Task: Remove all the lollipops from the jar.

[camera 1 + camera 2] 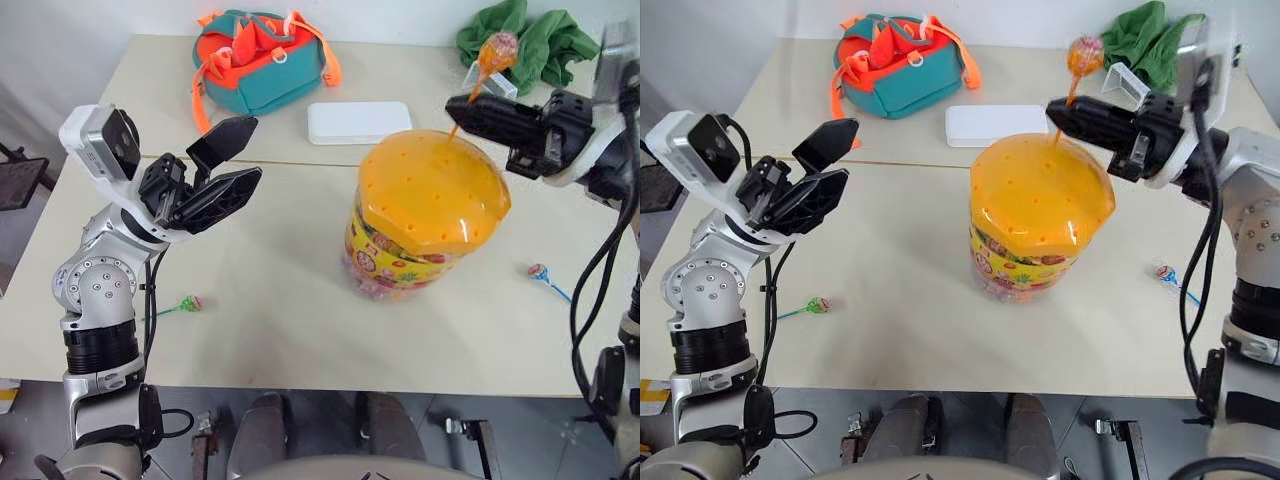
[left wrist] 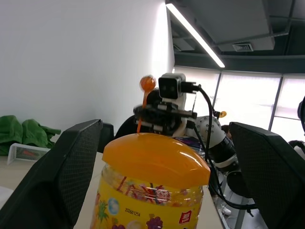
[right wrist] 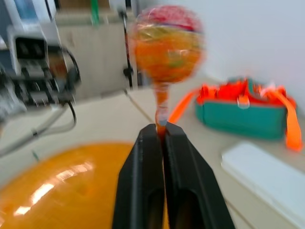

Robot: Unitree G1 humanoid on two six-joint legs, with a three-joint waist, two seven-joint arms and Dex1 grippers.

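Orange-sticked lollipop [image 1: 497,52] looks light, thin; right gripper [image 1: 470,108] clamps its stick, left gripper [image 1: 240,152] gapes beside jar [image 1: 425,215].

A pale desk [image 1: 280,330] carries a few bystanders. At its far edge lies a teal bag [image 1: 262,60] with orange straps and an orange flap. Near it, toward the middle, sits a flat white box [image 1: 359,122] — closed and lying level. In the far right corner lies a crumpled green cloth [image 1: 530,40], with a small clear tray [image 1: 1128,83] just beside it.
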